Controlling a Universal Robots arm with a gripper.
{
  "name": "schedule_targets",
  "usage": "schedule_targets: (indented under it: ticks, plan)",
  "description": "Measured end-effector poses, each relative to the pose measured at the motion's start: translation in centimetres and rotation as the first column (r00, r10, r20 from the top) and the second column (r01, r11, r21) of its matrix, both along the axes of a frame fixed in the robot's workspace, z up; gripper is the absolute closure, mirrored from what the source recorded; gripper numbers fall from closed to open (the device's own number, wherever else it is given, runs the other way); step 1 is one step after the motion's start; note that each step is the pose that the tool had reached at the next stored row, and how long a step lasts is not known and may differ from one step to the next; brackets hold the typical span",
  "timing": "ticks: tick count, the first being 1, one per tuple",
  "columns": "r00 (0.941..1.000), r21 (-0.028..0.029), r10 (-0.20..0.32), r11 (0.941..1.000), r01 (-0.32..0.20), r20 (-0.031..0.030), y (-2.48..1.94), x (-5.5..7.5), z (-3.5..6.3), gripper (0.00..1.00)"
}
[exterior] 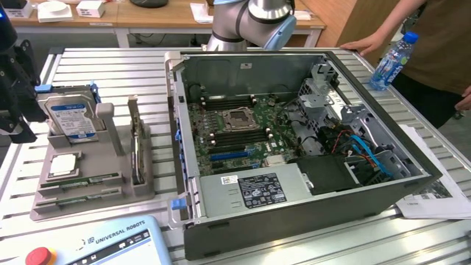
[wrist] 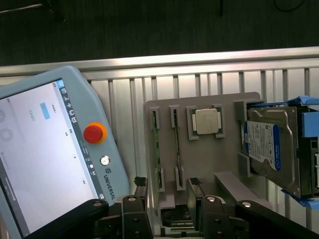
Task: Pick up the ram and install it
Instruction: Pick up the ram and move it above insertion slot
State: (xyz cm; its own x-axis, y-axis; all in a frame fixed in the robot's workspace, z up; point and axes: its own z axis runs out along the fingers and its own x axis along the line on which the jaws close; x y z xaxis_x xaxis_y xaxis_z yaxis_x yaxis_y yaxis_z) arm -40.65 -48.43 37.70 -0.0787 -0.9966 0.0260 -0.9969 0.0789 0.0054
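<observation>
Two ram sticks (wrist: 177,144) slotted in gray holder (wrist: 199,159); end effector (wrist: 168,181) released over it. Centre on one stick, square jaws across thin faces, lower straight, spare neighbour.

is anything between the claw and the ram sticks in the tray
Nothing visible does. The ram sticks lie uncovered in the gray tray's slots, with bare tray between them and the open claw.

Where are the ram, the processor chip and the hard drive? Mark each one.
ram (wrist: 156,144): wrist view, green edge of one stick, mid-length.
processor chip (wrist: 206,121): wrist view, middle of its silver top.
hard drive (exterior: 72,118): exterior view, on its blue-white label.
</observation>
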Motion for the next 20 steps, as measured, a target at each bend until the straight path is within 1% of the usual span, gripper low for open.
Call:
schedule_targets:
  ticks: [6, 20]
  plan:
    - [1.0, 0.0, 0.0, 1.0, 0.0, -0.0001, 0.0, 0.0, -0.29, 0.55]
    - [1.0, 0.0008, 0.0, 1.0, 0.0, -0.0001, 0.0, 0.0, -1.33, 0.55]
